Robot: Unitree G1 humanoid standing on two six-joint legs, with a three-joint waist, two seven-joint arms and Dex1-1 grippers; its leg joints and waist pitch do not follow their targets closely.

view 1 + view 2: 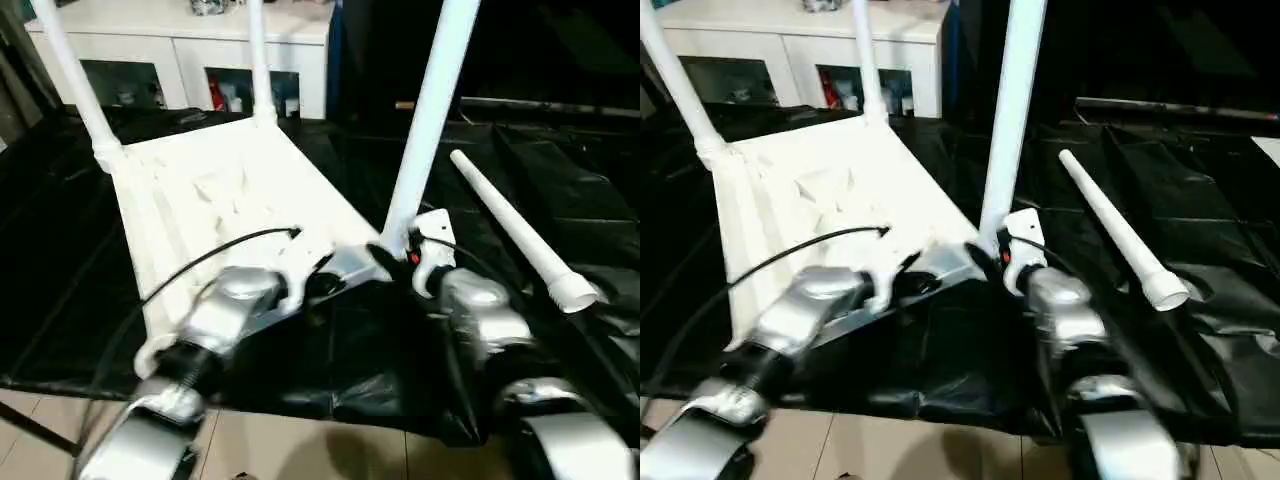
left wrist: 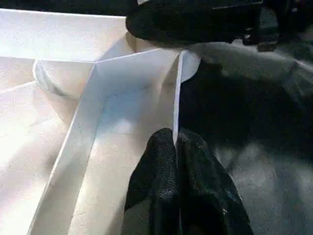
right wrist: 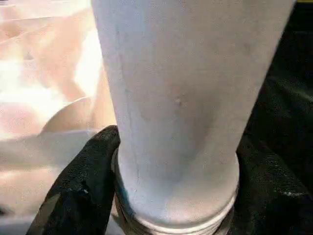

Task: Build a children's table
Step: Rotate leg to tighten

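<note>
- Your left silver forearm (image 1: 215, 320) reaches forward from the lower left, a black cable arching over it.
- Your left gripper (image 2: 175, 147), with its two black fingers, is pinched together on the thin upright rim of the white plastic ribbed tabletop (image 2: 73, 147), one finger on each side.
- Your right silver forearm (image 1: 490, 325) comes in from the lower right, wrist angled inward.
- Your right gripper (image 3: 176, 196) wraps its black fingers (image 3: 78, 186) around the base of the upright tapered white round leg (image 3: 181, 98), touching it on both sides.
</note>
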